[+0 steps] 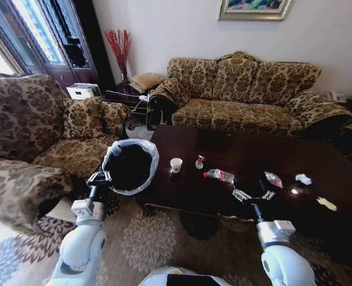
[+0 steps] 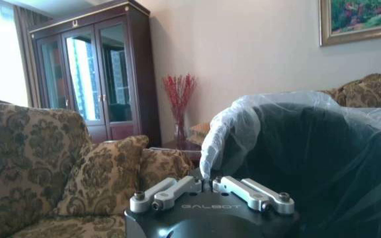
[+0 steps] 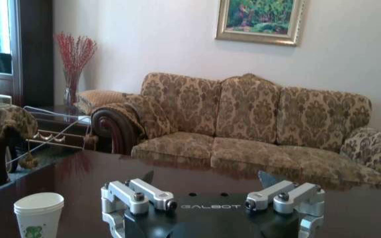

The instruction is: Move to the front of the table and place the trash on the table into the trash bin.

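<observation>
Our left gripper [image 1: 99,176] pinches the trash bin [image 1: 130,166] bag rim, bin beside the tabletop [image 1: 235,156]. Our right gripper [image 1: 253,195] hovers released above the tabletop edge, trash [image 1: 219,174] scattered just beyond.

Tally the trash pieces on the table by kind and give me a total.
Paper cup: 1
Clear bottle with red label: 1
Small red-and-white piece: 1
Colourful wrapper: 1
White tissue: 1
Yellowish scrap: 1
Total: 6 on the table.
</observation>
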